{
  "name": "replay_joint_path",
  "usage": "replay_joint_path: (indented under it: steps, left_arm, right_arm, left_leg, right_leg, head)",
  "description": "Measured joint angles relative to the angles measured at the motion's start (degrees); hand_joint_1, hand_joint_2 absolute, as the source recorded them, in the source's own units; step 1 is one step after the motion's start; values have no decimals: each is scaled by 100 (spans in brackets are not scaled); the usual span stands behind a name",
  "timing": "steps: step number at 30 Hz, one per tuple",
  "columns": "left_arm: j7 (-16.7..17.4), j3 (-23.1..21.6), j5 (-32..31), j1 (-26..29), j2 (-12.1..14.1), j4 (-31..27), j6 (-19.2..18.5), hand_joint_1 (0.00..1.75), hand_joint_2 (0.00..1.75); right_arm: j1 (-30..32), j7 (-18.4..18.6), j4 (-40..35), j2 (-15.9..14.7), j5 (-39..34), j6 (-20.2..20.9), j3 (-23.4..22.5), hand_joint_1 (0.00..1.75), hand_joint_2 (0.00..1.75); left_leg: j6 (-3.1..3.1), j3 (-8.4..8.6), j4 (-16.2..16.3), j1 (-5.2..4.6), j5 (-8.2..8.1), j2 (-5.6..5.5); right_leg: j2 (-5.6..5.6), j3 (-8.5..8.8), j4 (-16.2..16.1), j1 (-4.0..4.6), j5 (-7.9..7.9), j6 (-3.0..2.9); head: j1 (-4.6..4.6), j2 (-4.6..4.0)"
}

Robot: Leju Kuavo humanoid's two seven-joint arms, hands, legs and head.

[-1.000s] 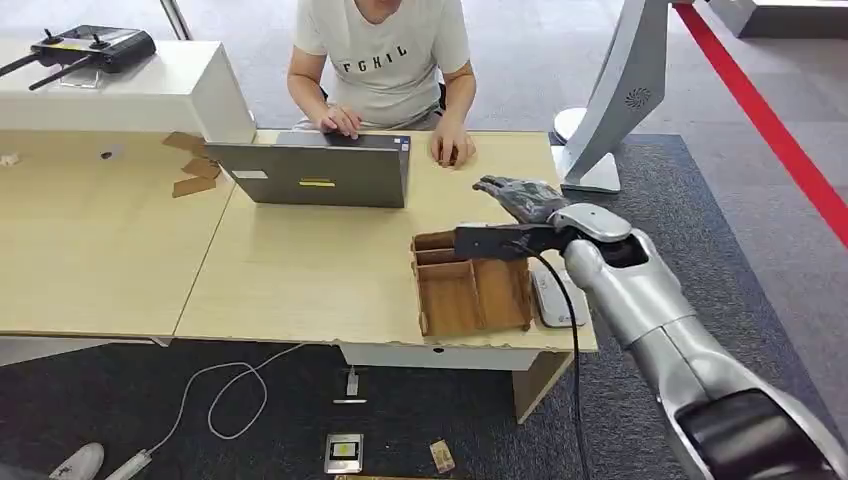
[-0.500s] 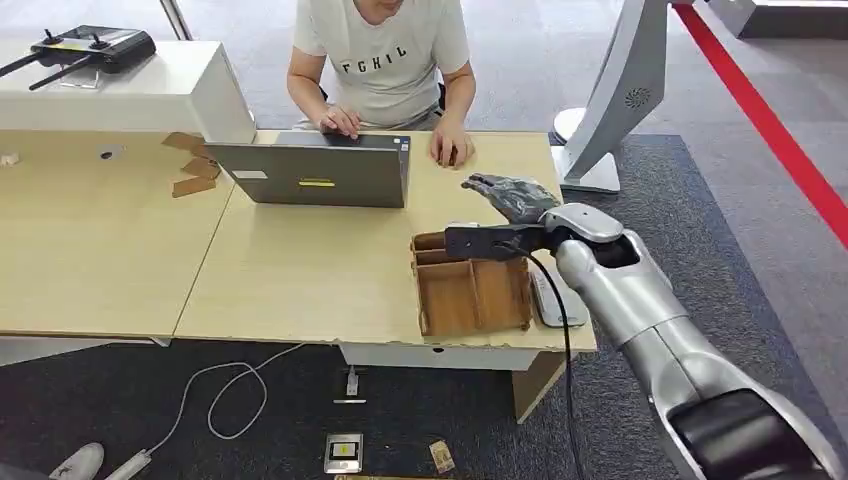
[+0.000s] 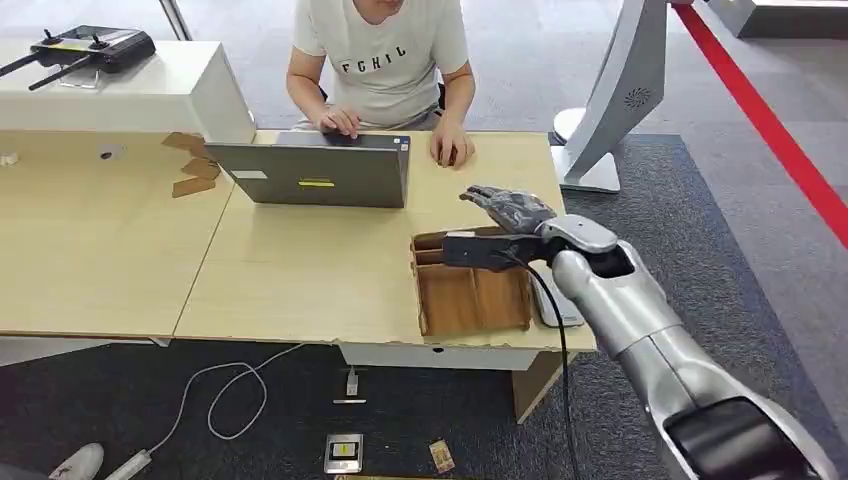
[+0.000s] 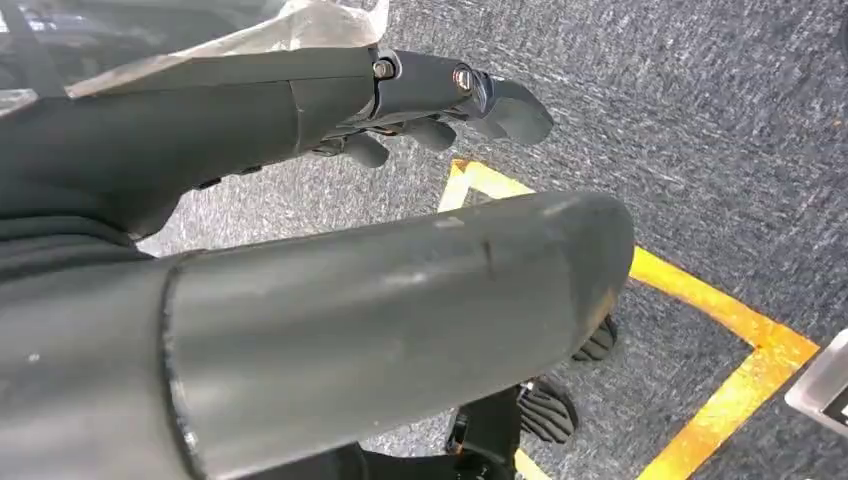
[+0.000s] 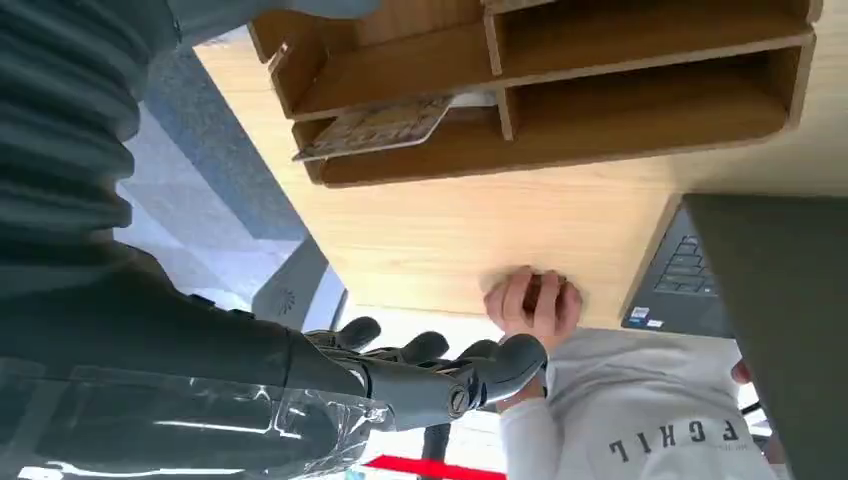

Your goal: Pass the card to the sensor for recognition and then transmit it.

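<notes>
the left hand (image 4: pixel 440 105) hangs low over the grey carpet (image 4: pixel 700 120) beside a yellow floor line (image 4: pixel 700 300), fingers nearly straight and nothing in them.

everything else sits around the wooden tray (image 3: pixel 470 298) at the near right corner of the table (image 3: pixel 300 270). on the floor below the tray's front edge lie a white cable (image 3: pixel 225 390) and a couple of small flat items. a pale flat device (image 3: pixel 556 300) lies on the table just right of the tray. the right hand (image 3: pixel 508 208) hovers over the tray's far end, fingers spread forward and holding nothing, a dark block at its wrist stretching across the tray's back compartments. in the right wrist view the card (image 5: pixel 375 125) lies flat in one of the tray's compartments, one end poking over the rim; the hand is apart from it.

beyond the tray to the left stands an open laptop (image 3: pixel 315 172), and behind that a person (image 3: pixel 380 60) in a white t-shirt sits with one hand on its keyboard and the other resting on the table beyond the tray. right of the tray, past the table's end, is a white stand (image 3: pixel 620 100).
</notes>
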Motion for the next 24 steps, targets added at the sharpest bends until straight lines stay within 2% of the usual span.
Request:
replay_joint_path:
  steps: [8,24]
  left_arm:
    - [4,-50,26,1,2,0,-15,0,0]
    - [-24,-116,72,1,7,0,-72,0,0]
  right_arm:
    - [3,35,63,-55,61,-157,-7,0,175]
    - [145,149,94,-127,175,-199,-98,0,175]
  left_leg:
    - [0,0,0,0,0,0]
    - [0,-1,0,0,0,0]
  right_leg:
    - [0,0,0,0,0,0]
    - [0,-1,0,0,0,-1]
  head:
    - [-2,0]
    - [0,0]
